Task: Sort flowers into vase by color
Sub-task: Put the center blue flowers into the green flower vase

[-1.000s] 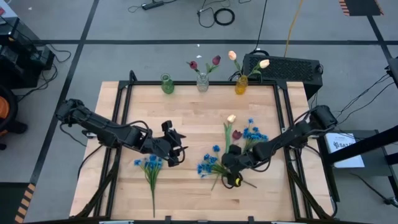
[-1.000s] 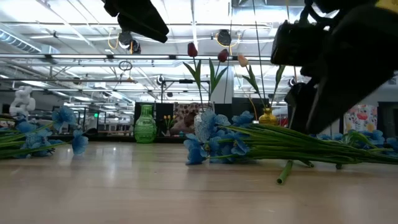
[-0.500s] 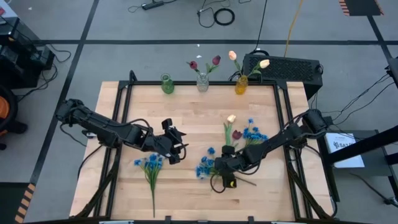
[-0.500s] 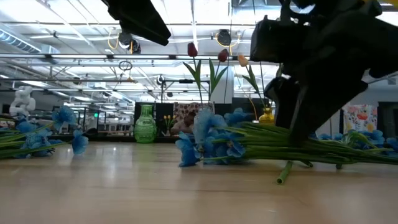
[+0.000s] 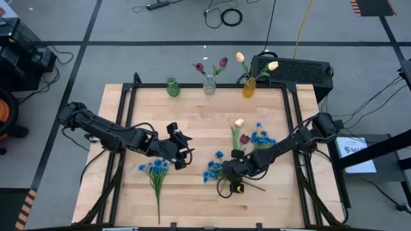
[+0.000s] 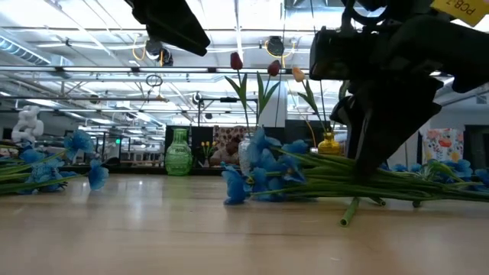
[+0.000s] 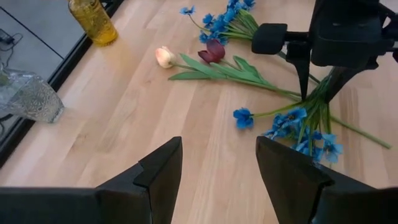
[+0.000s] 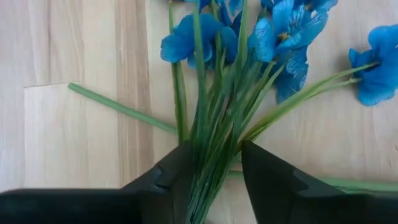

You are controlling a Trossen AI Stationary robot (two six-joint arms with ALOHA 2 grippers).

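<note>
Blue blossoms (image 6: 256, 172) still rest on the maple tabletop (image 5: 192, 115), though the pick has begun: the right gripper (image 8: 214, 177) pinches the bunch's thin plastic stems at mid-table. Left gripper (image 7: 217, 168) waits nearby, half open; the green glass vase (image 5: 172, 86) stands empty.

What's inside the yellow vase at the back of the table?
The yellow vase holds two cream-yellow tulips on green stems, their blossoms sticking out well above its neck. The stem ends inside the vase cannot be made out from above.
</note>
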